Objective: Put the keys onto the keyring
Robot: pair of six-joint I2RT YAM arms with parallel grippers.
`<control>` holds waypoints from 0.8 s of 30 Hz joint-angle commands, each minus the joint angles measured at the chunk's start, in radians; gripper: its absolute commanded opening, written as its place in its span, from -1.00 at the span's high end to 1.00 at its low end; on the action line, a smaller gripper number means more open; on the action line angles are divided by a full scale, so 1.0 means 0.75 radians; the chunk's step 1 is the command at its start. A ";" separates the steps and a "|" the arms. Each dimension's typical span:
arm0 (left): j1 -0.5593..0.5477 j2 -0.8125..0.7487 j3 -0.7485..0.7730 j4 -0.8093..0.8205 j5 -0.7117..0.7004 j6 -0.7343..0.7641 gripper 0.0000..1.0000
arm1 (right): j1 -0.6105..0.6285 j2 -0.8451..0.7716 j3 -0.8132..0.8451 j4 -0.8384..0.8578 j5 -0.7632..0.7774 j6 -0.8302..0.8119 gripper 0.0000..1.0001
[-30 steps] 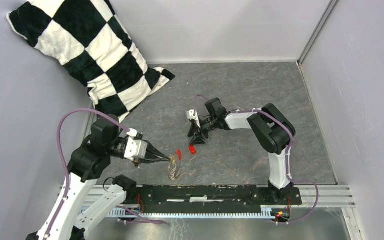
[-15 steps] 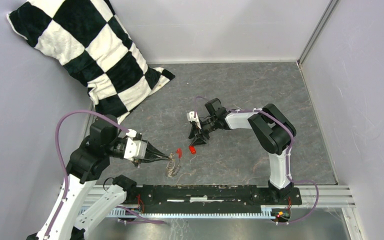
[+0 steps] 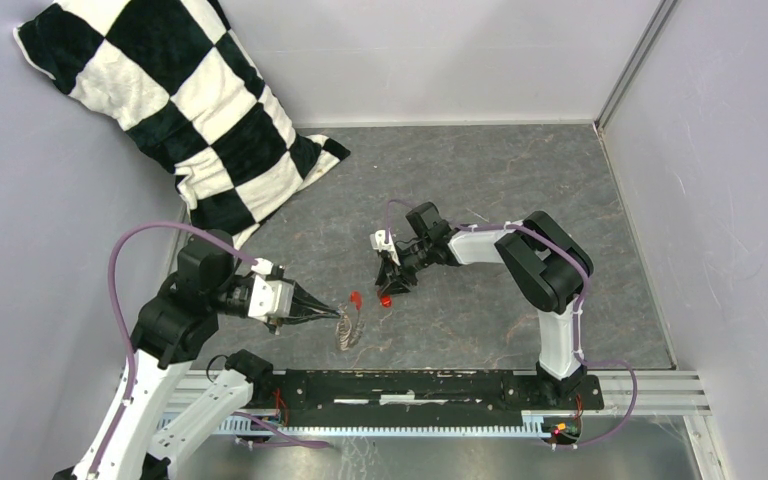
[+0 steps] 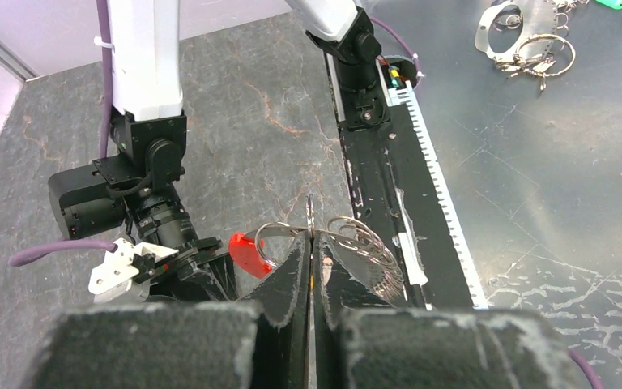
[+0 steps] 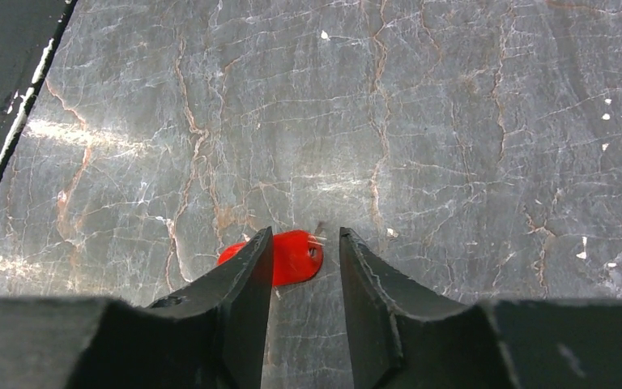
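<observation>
My left gripper (image 3: 336, 316) is shut on the grey coil-like keyring (image 3: 348, 331) and holds it well above the floor. In the left wrist view the ring (image 4: 362, 241) fans out on both sides of the closed fingertips (image 4: 311, 240), and a red piece (image 4: 246, 252) sits at its left loop. That red piece also shows in the top view (image 3: 356, 298). A red key (image 5: 294, 255) lies flat on the floor. My right gripper (image 5: 303, 237) is open and low over it, one finger on each side; it shows in the top view (image 3: 393, 284). The yellow key is not plainly visible.
A black-and-white checked pillow (image 3: 185, 110) leans at the back left. The black base rail (image 3: 430, 385) runs along the near edge. The two grippers are close together at mid-floor. Spare metal rings (image 4: 534, 55) lie on the metal surface beyond the rail.
My right gripper has shifted slightly sideways over the red key. My left arm has stayed almost still with the keyring; the grip is unchanged.
</observation>
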 commanded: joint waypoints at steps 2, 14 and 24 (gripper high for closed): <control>-0.003 -0.021 0.051 0.051 -0.016 -0.020 0.95 | 0.007 -0.012 -0.003 -0.023 0.040 0.007 0.26; -0.003 -0.025 0.040 0.051 -0.019 -0.009 0.96 | 0.005 -0.008 0.030 -0.046 0.022 0.031 0.36; -0.003 -0.029 0.038 0.051 -0.010 -0.011 0.95 | 0.005 -0.021 0.040 -0.018 0.029 0.082 0.25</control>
